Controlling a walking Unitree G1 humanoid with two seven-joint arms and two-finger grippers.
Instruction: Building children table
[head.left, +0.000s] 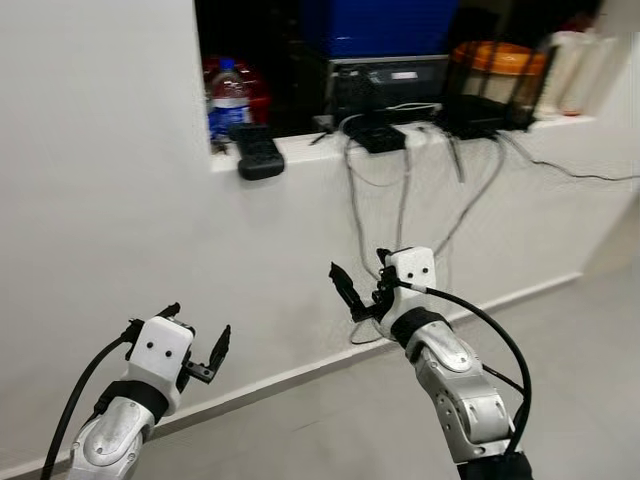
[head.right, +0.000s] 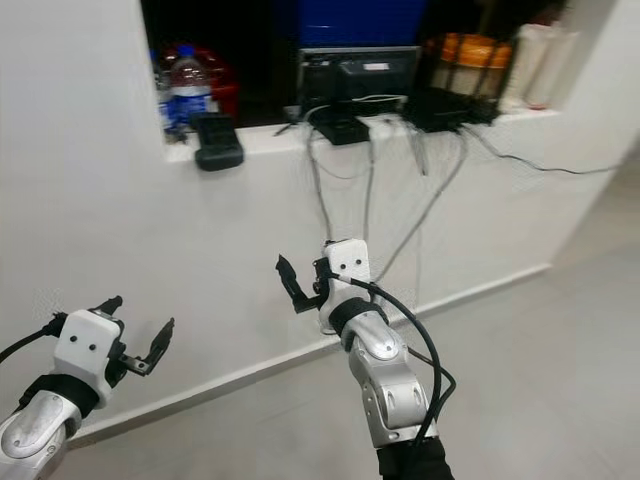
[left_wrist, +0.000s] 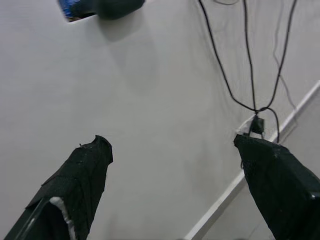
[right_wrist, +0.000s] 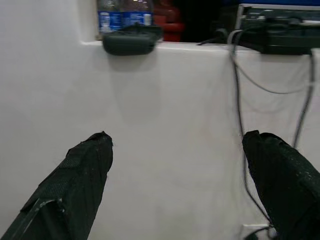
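Both arms are raised in front of a white wall. My left gripper is open at the lower left, with nothing between its black fingers. My right gripper is held a little higher in the middle, also open and empty, its fingers pointing at the wall below a ledge. The left wrist view looks along its gripper at bare wall and hanging cables. The right wrist view looks along its gripper at the ledge.
A recess above the ledge holds a water bottle, a black device overhanging the edge, a black box, an orange-lidded tub behind a black router and white rolls. Cables hang down the wall. Grey floor lies to the right.
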